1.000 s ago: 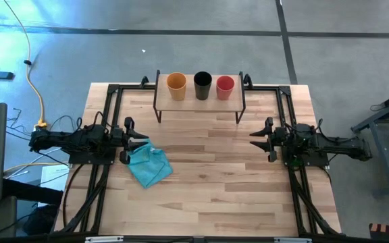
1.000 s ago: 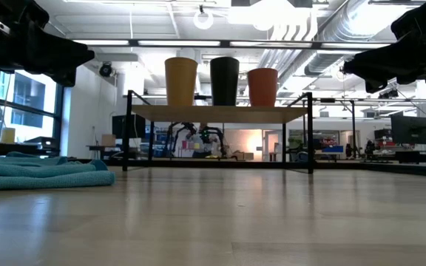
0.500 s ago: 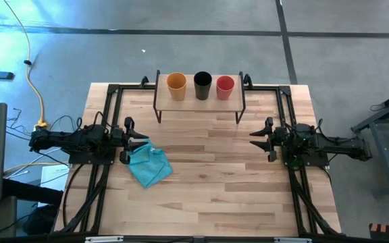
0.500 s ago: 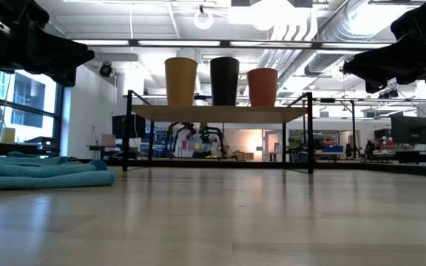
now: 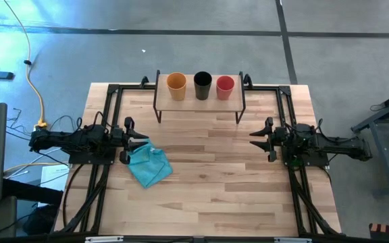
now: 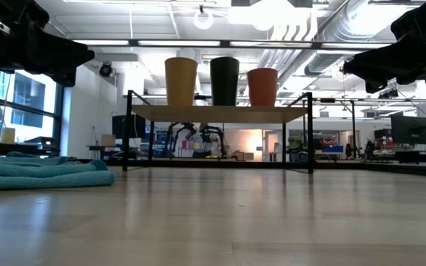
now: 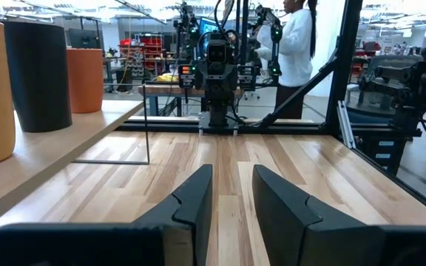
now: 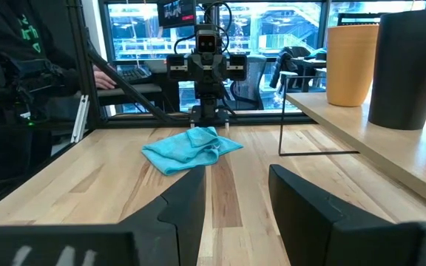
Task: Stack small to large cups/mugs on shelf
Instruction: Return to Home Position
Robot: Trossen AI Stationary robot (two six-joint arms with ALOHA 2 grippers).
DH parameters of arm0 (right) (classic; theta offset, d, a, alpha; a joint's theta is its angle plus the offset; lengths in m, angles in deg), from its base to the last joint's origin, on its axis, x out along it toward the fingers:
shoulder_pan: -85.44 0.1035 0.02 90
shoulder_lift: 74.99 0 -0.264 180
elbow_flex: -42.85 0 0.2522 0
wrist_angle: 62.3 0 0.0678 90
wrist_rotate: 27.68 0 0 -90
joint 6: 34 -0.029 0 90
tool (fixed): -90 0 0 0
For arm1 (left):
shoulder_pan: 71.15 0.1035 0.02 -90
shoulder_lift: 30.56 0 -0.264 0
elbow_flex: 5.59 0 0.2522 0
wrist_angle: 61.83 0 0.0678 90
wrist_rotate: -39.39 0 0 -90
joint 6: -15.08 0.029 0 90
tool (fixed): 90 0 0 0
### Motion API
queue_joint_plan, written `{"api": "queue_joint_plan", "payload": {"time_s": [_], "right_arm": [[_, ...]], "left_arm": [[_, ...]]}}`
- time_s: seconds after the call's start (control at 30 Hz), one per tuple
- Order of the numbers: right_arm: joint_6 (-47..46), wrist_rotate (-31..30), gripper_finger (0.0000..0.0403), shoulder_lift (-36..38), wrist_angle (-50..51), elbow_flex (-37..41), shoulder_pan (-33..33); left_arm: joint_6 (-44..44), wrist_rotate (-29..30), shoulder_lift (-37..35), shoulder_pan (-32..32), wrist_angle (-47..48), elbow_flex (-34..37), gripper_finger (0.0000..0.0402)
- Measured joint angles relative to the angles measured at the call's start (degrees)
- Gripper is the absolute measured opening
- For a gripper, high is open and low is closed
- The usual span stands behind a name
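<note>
1. Left gripper (image 5: 142, 139) hangs at the table's left side with its fingers parted and nothing between them. It points across the tabletop (image 5: 208, 196) toward the right arm.
2. Right gripper (image 5: 254, 138) mirrors it on the right side. It is likewise released and empty, with a wider gap between its fingers in its own wrist view.
3. I judge both arms to be at rest, waiting to begin stacking the cups. To begin well, I would move slowly and level, and keep the fingers unclenched so they snag nothing.
4. My one concern is the light blue cloth (image 5: 147, 164). It lies crumpled on the table just under and near the left gripper, so I would lift that arm clear rather than drag across it.
5. Both grippers are well apart from the shelf (image 5: 198, 99) at the far edge, so I see little risk of bumping it.
6. Three cups stand upright on the shelf, side by side with small gaps and not nested. From left to right they are the yellow-orange cup (image 5: 176, 82), the black cup (image 5: 202, 81) and the red cup (image 5: 225, 84).
7. Their mouths face up, and from overhead I see nothing inside any of them.
</note>
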Motion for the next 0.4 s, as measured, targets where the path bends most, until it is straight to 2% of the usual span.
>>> {"api": "queue_joint_plan", "payload": {"time_s": [0.4], "right_arm": [[0.0, 0.4, 0.0142, 0.0, 0.0, 0.0, 0.0]], "left_arm": [[0.0, 0.0, 0.0, 0.0, 0.0, 0.0, 0.0088]]}}
